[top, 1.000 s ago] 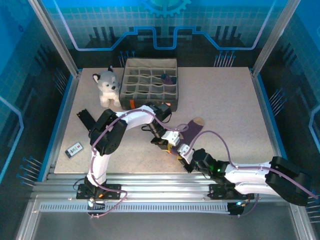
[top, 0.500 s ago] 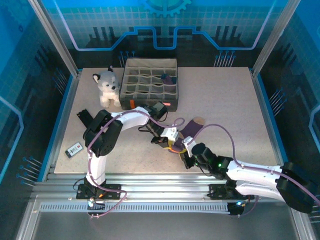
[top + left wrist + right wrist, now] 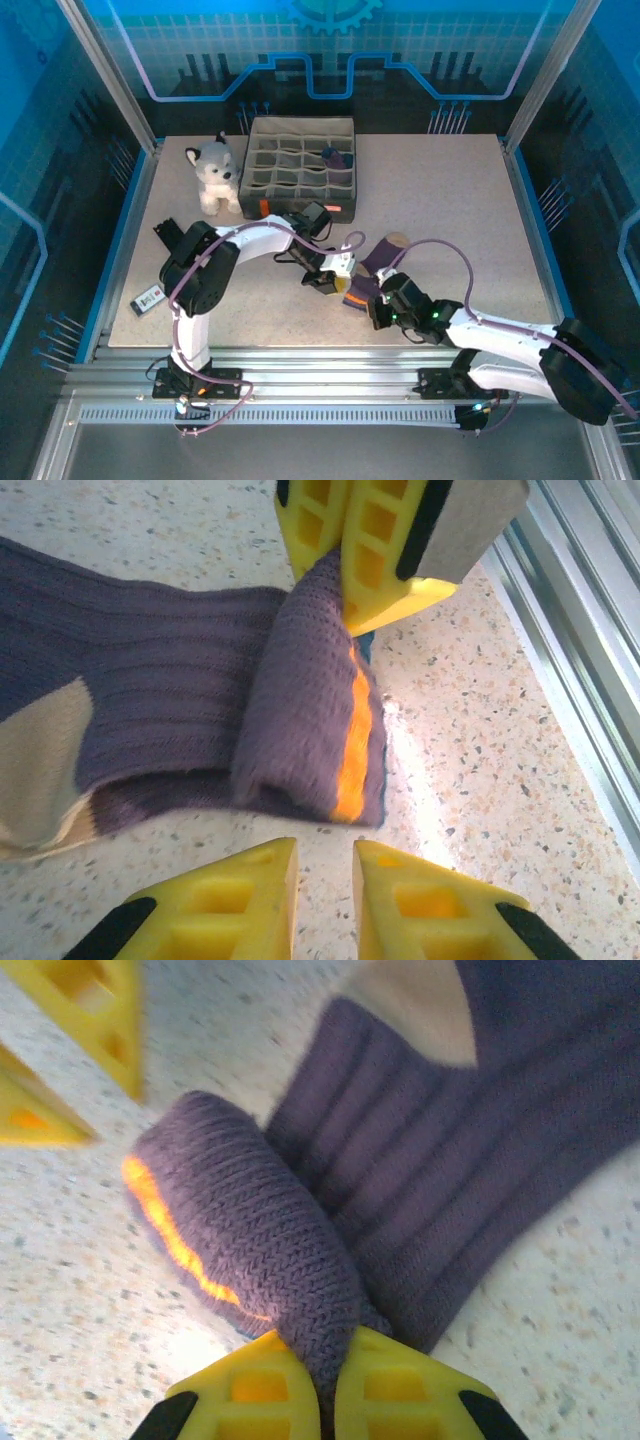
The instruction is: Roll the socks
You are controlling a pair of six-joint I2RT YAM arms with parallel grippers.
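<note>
Pinching the rolled socks [image 3: 250, 1250] tight in the right claw [image 3: 330, 1355]. Holding nothing in the left claw [image 3: 325, 852], with a small gap, just beside them.

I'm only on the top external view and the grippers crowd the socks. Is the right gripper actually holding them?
Observer: Yes, the right wrist view shows the right gripper shut on the rolled end of the socks.
Operator: And the other one?
Observer: Its wrist view shows the left gripper open and empty, just short of the roll.
Operator: How much is rolled?
Observer: Only the orange-striped cuff end; the tan heel lies flat.
</note>
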